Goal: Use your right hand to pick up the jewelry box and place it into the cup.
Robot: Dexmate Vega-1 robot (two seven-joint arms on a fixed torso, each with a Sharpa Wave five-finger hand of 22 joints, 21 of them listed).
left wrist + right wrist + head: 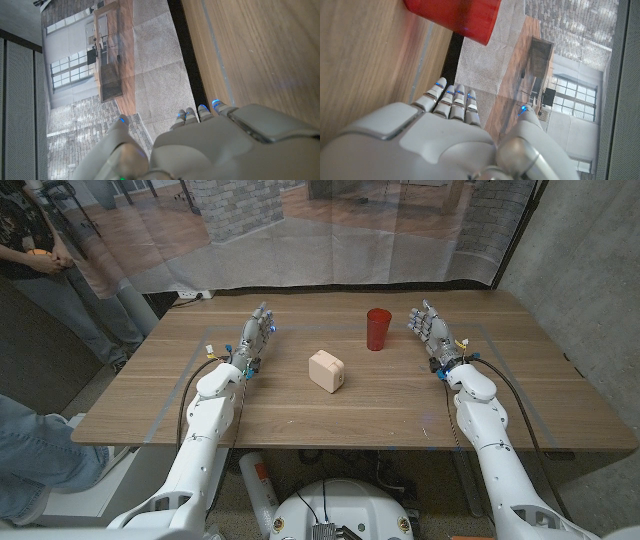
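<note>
- Currently, in the head view, your right hand [430, 330] stands at the right of centre with fingers apart, holding nothing. The jewelry box [326, 370] lies at the frame's middle, well apart from it, and the red cup [378, 329] stands between them, nearer the hand. Reach straight across and your forearm may tip the cup.
- Your left hand [255, 337], left of centre, is likewise spread and empty; keep it clear of the box.
- In the left wrist view, fingertips [190, 116] point past the table edge [200, 75].
- In the right wrist view, the cup shows at the upper edge, close beyond your fingers; expect an early brush. The box looks wide against the cup's mouth, so it may jam.
</note>
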